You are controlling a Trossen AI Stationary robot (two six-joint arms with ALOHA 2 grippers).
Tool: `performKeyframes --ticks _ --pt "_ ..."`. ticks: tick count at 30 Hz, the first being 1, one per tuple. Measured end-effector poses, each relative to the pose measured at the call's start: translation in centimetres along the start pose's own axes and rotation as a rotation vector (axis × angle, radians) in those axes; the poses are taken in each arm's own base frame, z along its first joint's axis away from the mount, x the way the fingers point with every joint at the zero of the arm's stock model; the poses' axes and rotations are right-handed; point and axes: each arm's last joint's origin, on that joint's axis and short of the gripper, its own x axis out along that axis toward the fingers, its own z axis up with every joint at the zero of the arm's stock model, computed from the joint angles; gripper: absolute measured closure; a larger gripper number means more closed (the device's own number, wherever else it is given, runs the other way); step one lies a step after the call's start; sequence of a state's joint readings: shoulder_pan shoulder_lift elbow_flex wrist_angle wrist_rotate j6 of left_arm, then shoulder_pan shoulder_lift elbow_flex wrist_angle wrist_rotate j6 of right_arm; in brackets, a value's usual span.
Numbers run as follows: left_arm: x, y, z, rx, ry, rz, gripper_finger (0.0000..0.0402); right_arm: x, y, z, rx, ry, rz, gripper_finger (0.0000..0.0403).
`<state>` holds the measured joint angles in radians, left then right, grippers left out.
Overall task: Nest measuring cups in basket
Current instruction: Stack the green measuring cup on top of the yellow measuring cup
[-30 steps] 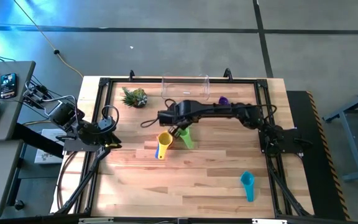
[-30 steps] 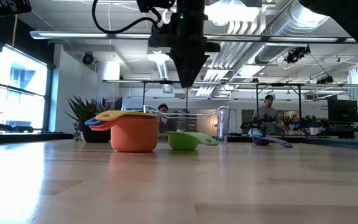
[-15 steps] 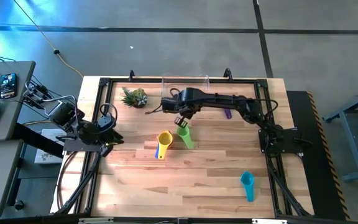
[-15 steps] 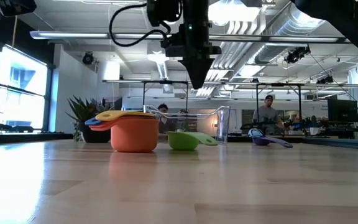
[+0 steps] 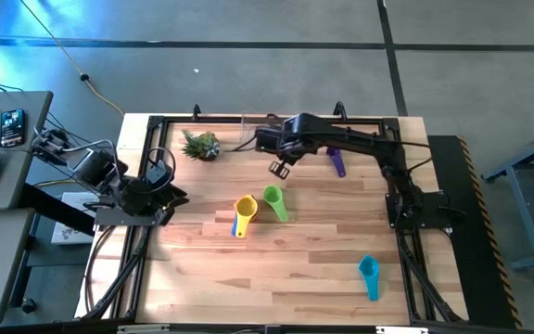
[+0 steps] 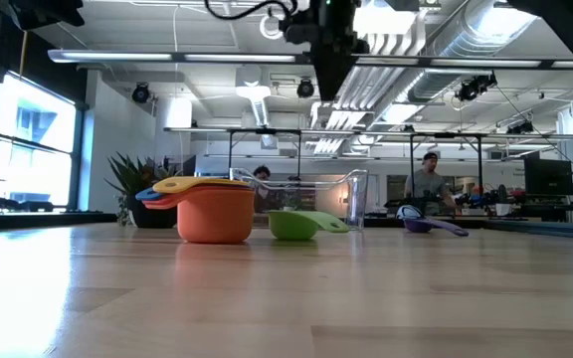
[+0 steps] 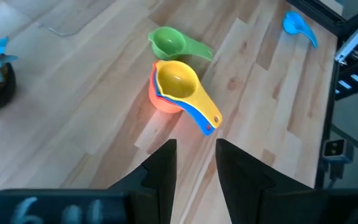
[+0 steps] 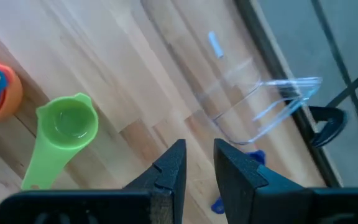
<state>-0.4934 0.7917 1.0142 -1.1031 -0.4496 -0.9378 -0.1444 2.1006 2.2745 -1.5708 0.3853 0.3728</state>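
A nested stack of cups [image 5: 245, 211], yellow on top of blue, red and orange, stands on the table's middle [image 7: 176, 84]. The green cup [image 5: 273, 198] sits upright beside it [image 8: 67, 124]. The purple cup [image 5: 337, 162] lies right of the clear basket [image 8: 253, 112], which stands at the far edge. The teal cup [image 5: 369, 272] lies near the right near corner. My right gripper [image 5: 276, 169] hangs in the air between the green cup and the basket, open a narrow gap and empty [image 8: 199, 155]. My left gripper [image 5: 179, 195] waits at the left edge, open a little, empty [image 7: 194, 155].
A spiky potted plant [image 5: 200, 145] stands left of the basket at the far edge. A black frame rail [image 5: 156, 130] runs round the table. Bare wood lies across the near half between the stack and the teal cup. People stand in the room behind [image 6: 428, 184].
My right gripper has risen from just above the green cup and moved toward the far edge and a little right, toward the basket. The green cup stays upright where it was, beside the stack.
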Motion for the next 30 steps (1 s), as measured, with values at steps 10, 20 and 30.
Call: performKeyframes --ticks 10,20,30 --pt "0.3 0.5 0.6 -0.024 -0.020 0.045 0.0298 -1.7 -1.7 -2.8 0.013 -0.038 -0.021 0.0329" --pt "0.4 0.9 0.9 -0.026 -0.030 0.069 0.0298 -1.5 -3.4 -8.1 0.238 -0.212 0.153 0.0329" --pt "0.6 1.2 1.2 -0.044 -0.046 0.102 0.0298 2.0 -1.7 -11.2 0.428 -0.236 0.316 0.0327"
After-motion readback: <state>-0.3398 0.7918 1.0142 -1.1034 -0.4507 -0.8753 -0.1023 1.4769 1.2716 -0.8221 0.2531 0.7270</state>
